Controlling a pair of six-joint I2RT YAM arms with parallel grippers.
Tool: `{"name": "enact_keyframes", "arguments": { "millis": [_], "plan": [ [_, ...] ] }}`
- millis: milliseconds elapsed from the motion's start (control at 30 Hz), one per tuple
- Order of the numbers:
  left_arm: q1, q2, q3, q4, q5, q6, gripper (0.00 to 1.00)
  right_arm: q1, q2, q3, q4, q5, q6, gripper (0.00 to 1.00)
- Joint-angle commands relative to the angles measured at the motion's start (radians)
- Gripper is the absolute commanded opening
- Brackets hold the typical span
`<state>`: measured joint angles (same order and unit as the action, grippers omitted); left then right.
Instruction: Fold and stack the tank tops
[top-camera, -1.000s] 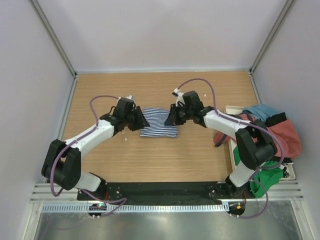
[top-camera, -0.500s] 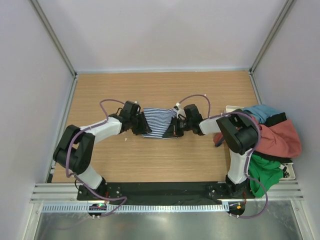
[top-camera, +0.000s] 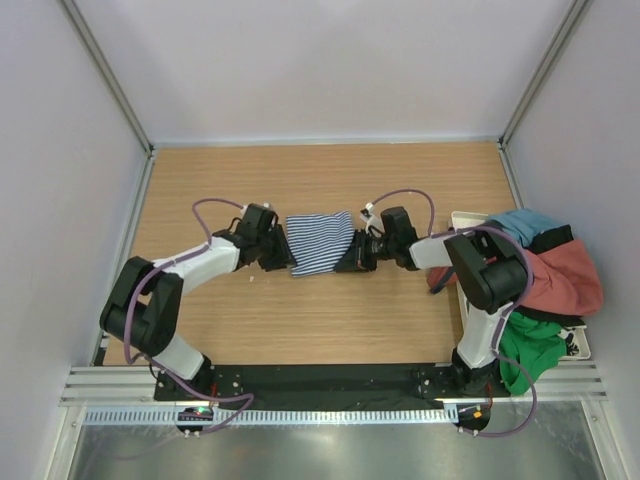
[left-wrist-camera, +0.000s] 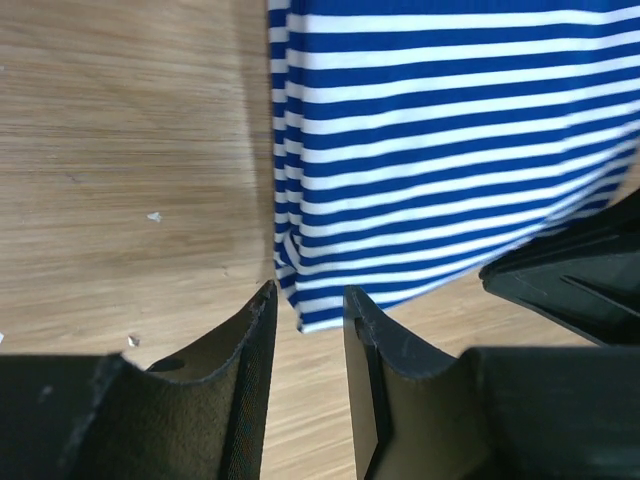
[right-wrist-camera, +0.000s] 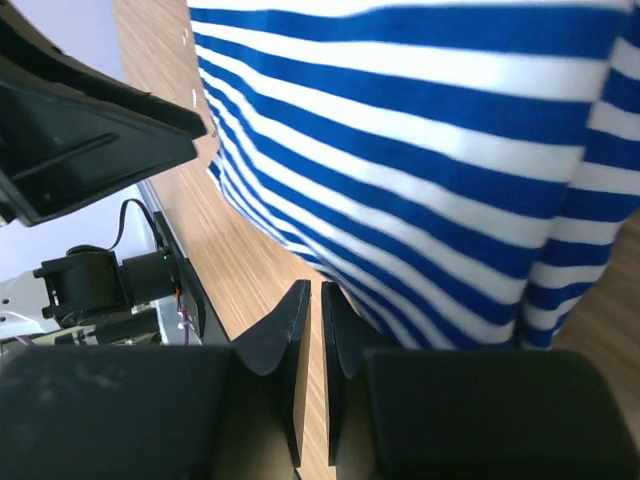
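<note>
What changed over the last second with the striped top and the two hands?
Both arms dropped low, bringing the left hand and right hand in against the striped tank top, which now lies skewed. No grip on it is visible. The clothes pile at right is unchanged.

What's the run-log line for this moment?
striped tank top: folded, on table | left gripper: open, at its corner | right gripper: nearly shut, empty

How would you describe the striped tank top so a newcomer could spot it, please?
On the wooden table, look between the left gripper and the right gripper. The folded cloth there is the striped tank top; unlike the plain clothes heaped at the right, it has navy-and-white stripes.
</note>
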<state>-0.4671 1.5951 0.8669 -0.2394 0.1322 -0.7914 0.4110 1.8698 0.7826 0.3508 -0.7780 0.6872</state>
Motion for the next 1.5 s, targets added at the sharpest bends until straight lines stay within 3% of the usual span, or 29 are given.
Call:
{"name": "enact_keyframes", "arguments": {
  "millis": [0, 333, 633, 733, 867, 933, 1033, 1067, 1167, 1467],
  "plan": [
    [-0.010, -0.081, 0.043, -0.017, -0.023, 0.018, 0.34, 0.014, -0.095, 0.085, -0.108, 0.040, -0.055, 0.16],
    [-0.051, 0.038, 0.181, 0.031, 0.020, -0.049, 0.33, 0.018, 0.022, 0.290, -0.173, 0.048, -0.006, 0.16],
    [-0.042, 0.158, 0.178, 0.038, -0.035, -0.045, 0.31, -0.034, 0.256, 0.205, 0.073, -0.001, 0.147, 0.09],
    [-0.042, 0.128, 0.165, 0.045, -0.046, -0.045, 0.31, -0.034, 0.223, 0.202, 0.027, 0.025, 0.106, 0.11],
    [-0.045, 0.086, 0.176, 0.026, -0.048, -0.035, 0.31, -0.034, 0.138, 0.199, -0.016, 0.034, 0.069, 0.21],
    [-0.047, 0.072, 0.182, 0.003, -0.060, -0.031, 0.33, -0.034, 0.070, 0.201, -0.080, 0.057, 0.016, 0.31],
    [-0.045, 0.059, 0.178, -0.021, -0.123, -0.014, 0.46, -0.035, -0.021, 0.201, -0.177, 0.121, -0.050, 0.43],
    [-0.045, 0.045, 0.167, -0.026, -0.179, -0.012, 0.51, -0.035, -0.043, 0.198, -0.196, 0.167, -0.090, 0.44],
    [-0.045, 0.058, 0.172, -0.029, -0.218, -0.005, 0.53, -0.034, -0.130, 0.178, -0.240, 0.223, -0.136, 0.47],
    [-0.041, 0.215, 0.320, -0.070, -0.255, 0.018, 0.48, -0.031, -0.391, 0.101, -0.345, 0.447, -0.239, 0.48]
  ]
}}
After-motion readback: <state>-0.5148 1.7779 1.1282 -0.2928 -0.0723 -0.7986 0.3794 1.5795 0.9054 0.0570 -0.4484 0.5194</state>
